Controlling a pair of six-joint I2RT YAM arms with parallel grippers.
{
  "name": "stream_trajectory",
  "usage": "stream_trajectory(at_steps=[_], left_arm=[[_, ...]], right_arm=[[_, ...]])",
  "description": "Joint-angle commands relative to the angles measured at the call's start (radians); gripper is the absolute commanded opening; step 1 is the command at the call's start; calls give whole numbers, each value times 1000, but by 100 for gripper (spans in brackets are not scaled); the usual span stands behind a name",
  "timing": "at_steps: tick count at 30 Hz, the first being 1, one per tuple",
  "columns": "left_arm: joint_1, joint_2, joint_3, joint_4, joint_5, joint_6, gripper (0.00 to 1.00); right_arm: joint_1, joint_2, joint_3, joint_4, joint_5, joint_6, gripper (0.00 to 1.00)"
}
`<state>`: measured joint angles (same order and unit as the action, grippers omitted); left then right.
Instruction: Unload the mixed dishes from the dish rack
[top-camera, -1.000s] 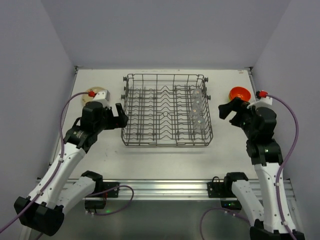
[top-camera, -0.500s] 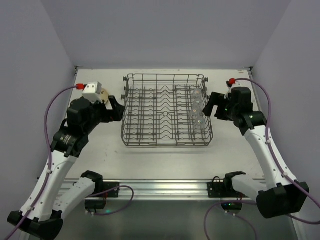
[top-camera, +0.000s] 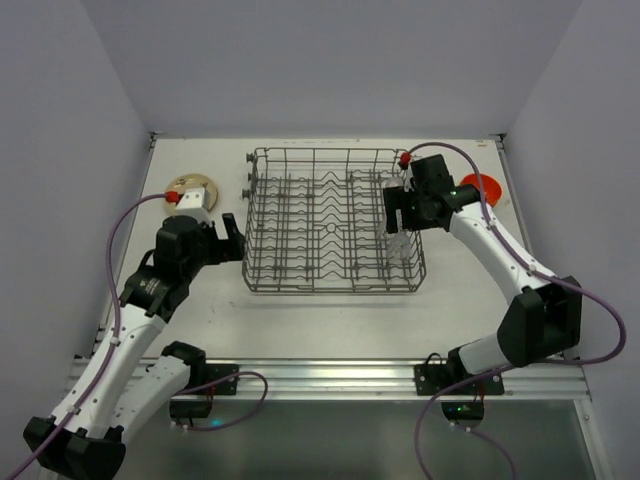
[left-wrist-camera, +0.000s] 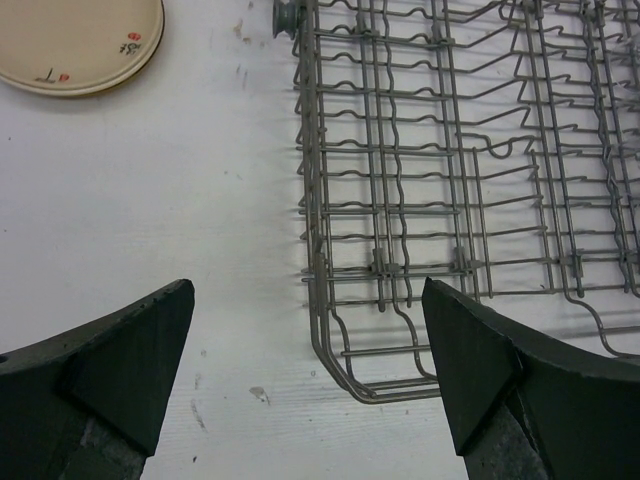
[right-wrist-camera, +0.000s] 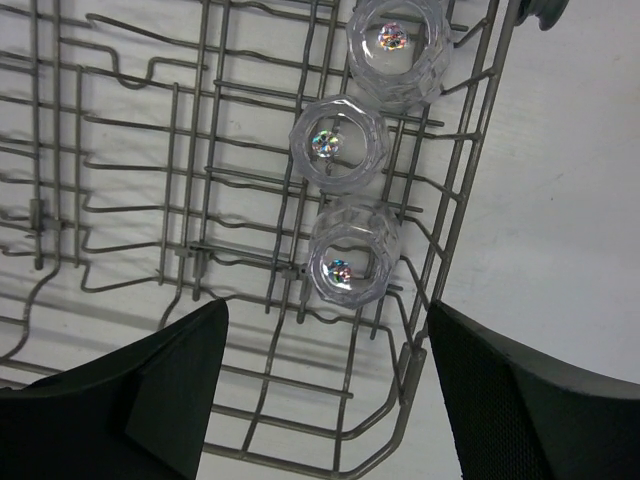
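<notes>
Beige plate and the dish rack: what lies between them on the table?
Nothing: only bare white tabletop separates the plate from the dish rack, shown clearest in the left wrist view.

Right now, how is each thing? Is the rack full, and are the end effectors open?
dish rack, holds only glasses.
glasses, lined up along the rack's right side.
plate, flat on table, left of rack.
orange bowl, on table, right of rack.
left end effector, open, empty.
right end effector, open, above glasses.
</notes>
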<state>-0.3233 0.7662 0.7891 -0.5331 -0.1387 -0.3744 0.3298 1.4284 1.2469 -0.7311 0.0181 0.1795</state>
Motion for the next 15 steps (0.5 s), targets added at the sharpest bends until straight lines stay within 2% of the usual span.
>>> stream_trajectory(at_steps=[1, 5, 15], left_arm=[[-5, -21, -4, 41, -6, 9, 100], [-5, -31, -11, 54, 16, 17, 100], [-5, -10, -14, 64, 51, 28, 100]], right_arm=[[0, 62, 60, -45, 34, -107, 82], [15, 144, 74, -51, 51, -112, 82], [31, 230, 79, -36, 74, -78, 78]])
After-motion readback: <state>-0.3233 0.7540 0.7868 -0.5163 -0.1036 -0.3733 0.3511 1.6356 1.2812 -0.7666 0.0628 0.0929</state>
